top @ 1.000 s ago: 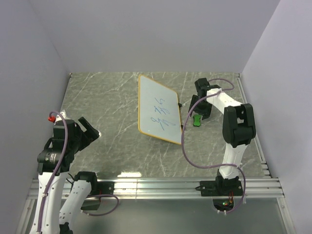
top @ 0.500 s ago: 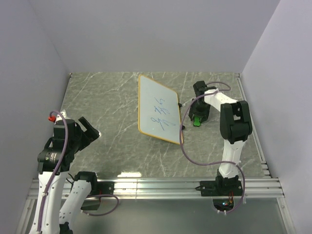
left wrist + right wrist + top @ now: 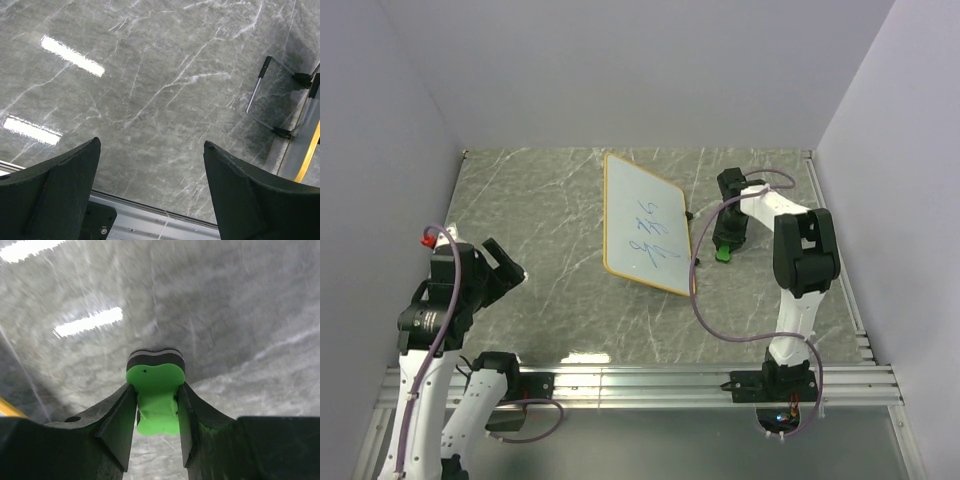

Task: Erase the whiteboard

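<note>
The whiteboard [image 3: 645, 226], white with a thin tan rim and blue scribbles, stands tilted on the grey marbled table at centre back. A small green eraser [image 3: 722, 249] with a dark underside sits to its right. My right gripper [image 3: 725, 240] is shut on the green eraser [image 3: 156, 399], its two fingers pressing the eraser's narrow waist just above the table. My left gripper [image 3: 503, 265] is open and empty at the near left, far from the board; its fingers [image 3: 60, 190] frame bare table.
A thin black wire stand [image 3: 272, 100] and the whiteboard's tan rim [image 3: 310, 155] show at the right of the left wrist view. An aluminium rail [image 3: 640, 385] runs along the near edge. Purple walls enclose the table.
My right gripper has moved slightly left and down onto the green eraser and closed on it. The left arm has hardly moved.
</note>
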Action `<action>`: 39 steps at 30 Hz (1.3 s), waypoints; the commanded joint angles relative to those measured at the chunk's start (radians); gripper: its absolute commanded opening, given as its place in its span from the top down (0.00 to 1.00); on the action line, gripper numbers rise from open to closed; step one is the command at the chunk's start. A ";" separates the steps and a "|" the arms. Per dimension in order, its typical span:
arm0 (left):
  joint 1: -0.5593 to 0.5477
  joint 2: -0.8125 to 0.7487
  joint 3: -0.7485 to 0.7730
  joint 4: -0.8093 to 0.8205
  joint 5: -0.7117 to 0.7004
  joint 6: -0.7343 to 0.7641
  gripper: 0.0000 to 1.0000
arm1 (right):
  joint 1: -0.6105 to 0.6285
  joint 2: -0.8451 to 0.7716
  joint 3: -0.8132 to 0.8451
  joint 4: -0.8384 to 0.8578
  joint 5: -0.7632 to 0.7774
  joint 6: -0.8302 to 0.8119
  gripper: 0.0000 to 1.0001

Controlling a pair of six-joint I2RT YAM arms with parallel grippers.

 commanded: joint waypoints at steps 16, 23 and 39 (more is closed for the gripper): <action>-0.149 0.362 0.109 0.512 0.340 0.076 0.11 | 0.004 -0.326 -0.054 -0.051 -0.176 0.015 1.00; -0.287 0.681 0.253 0.696 0.370 0.079 0.15 | 0.004 -0.483 -0.139 -0.036 -0.263 0.023 1.00; -0.462 1.123 0.477 0.618 0.325 0.161 0.83 | -0.003 -0.649 -0.314 -0.038 -0.256 -0.025 1.00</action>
